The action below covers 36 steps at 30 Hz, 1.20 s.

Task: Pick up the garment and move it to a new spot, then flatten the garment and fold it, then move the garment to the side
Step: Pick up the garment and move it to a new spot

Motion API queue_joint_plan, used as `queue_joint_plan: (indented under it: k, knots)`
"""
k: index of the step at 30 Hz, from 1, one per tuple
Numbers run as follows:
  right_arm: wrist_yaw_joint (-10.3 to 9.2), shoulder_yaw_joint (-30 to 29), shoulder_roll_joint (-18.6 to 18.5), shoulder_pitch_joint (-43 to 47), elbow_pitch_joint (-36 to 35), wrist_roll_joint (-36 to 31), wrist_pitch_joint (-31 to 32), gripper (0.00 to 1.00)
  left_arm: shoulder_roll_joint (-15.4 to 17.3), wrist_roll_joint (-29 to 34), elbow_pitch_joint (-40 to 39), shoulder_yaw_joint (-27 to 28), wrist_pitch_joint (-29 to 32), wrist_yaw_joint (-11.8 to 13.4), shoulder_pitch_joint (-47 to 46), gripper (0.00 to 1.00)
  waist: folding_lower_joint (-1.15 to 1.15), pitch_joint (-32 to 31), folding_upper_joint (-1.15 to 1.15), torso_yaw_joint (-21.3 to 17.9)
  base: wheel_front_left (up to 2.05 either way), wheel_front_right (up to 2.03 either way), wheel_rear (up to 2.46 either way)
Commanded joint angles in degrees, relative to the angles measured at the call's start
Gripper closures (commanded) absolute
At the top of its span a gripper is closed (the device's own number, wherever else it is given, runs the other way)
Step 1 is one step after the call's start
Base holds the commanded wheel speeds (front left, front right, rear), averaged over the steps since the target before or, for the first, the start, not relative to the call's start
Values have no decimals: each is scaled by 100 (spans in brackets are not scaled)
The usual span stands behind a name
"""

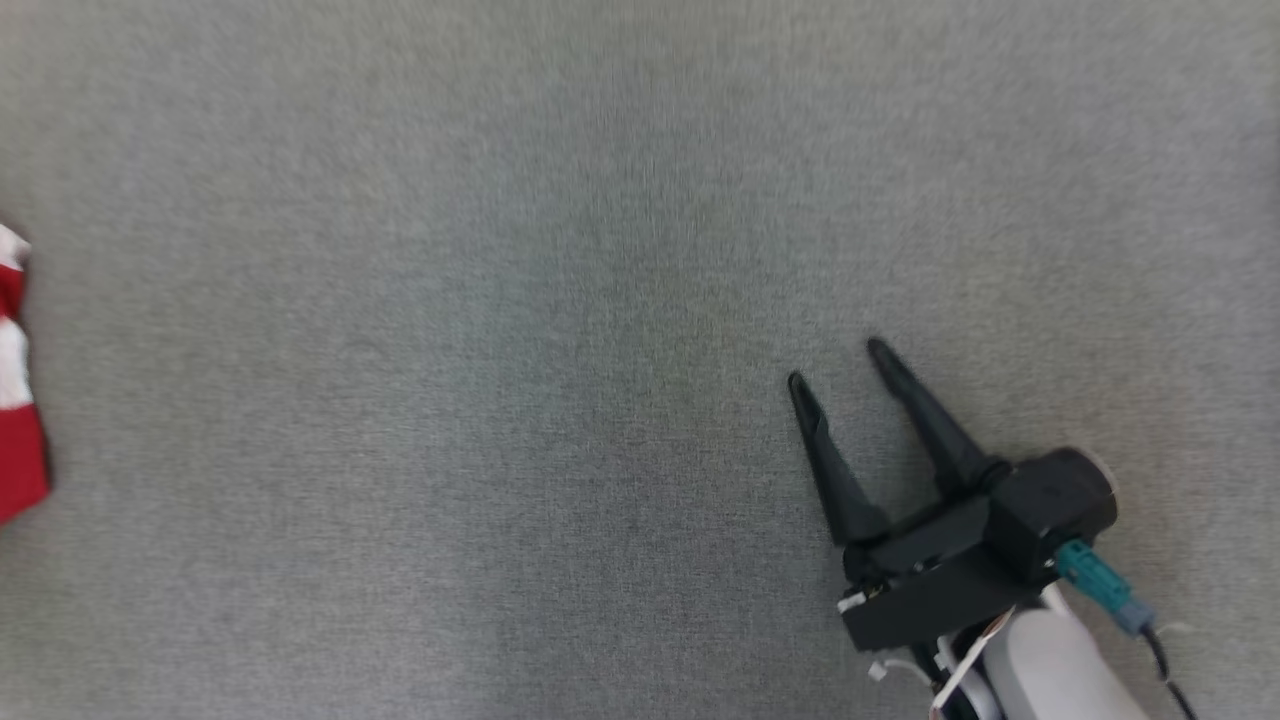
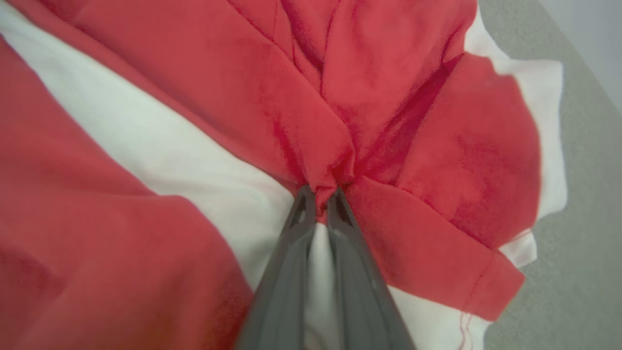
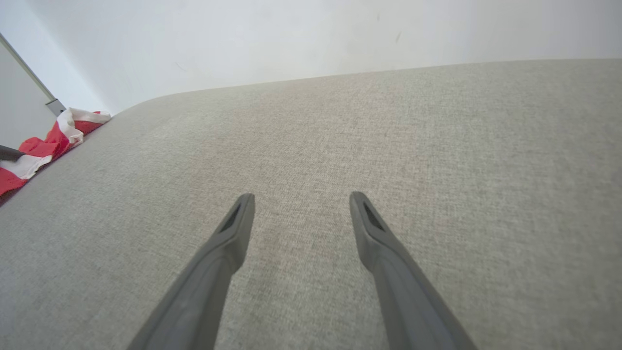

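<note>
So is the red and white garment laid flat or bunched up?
Bunched up: the garment lies in deep creases, its red cloth gathered into a pinch between the left gripper's closed fingers.

**A:** Where is the right gripper [image 1: 838,363]?

**B:** Low and to the right in the head view, over the fabric-covered surface [image 1: 500,300]. Its fingers point up and a little left, with bare surface between and ahead of them.

**A:** And the garment [image 1: 15,400]?

**B:** Well to that gripper's left, at the far left edge of the head view. The wall [image 3: 291,39] stands beyond the surface, ahead of the right gripper's fingers.

**A:** The left gripper [image 2: 321,192]?

**B:** At the garment. A bunched fold sits pinched between its fingertips. Cloth spreads ahead of them and to both sides, and bare surface lies further right, past the garment's edge.
</note>
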Motion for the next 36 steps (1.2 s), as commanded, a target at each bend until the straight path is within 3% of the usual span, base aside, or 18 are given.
queue_joint_plan:
  k: [1, 4, 10, 14, 17, 27, 31, 36]
  knots:
    - [-15, 25, 57, 113, 116, 87, -64, 0, 26, -40, 42, -68, -2, -98, 120, 100, -1, -584, -1, 74, 0, 0, 0]
    - [-15, 30, 139, 218, 316, 164, -165, 0, 214, 36, -133, -178, -121, -259, 21, 100, -1, -999, -1, 25, 0, 0, 0]
    - [-15, 44, 292, 578, 763, 354, -358, 0, 195, 147, -735, -679, 30, -415, -181, 100, -1, -1986, -1, -166, 0, 0, 0]
    - [-15, 82, 393, 884, 1003, 461, -413, 0, -134, 162, -1316, -1115, 304, -432, -175, 100, -1, -2703, -1, -377, 0, 0, 0]
    - [-15, 117, 424, 1046, 1107, 515, -449, 0, -559, 126, -1841, -1414, 446, -428, -98, 100, -1, -3117, -1, -585, 0, 0, 0]
    - [-15, 168, 479, 1120, 1049, 468, -460, 0, -2030, -432, -3890, -2105, 669, -375, 705, 100, -1, -3325, -1, -1411, 0, 0, 0]
    - [-15, 211, 477, 1033, 1017, 453, -425, 0, -2250, -447, -4202, -2440, 446, -322, 1175, 100, -1, -3162, -1, -1787, 0, 0, 0]
    - [-16, 162, 471, 957, 978, 424, -416, 0, -2319, -189, -3996, -2864, -54, -275, 1619, 100, -1, -2932, -1, -2092, 0, 0, 0]
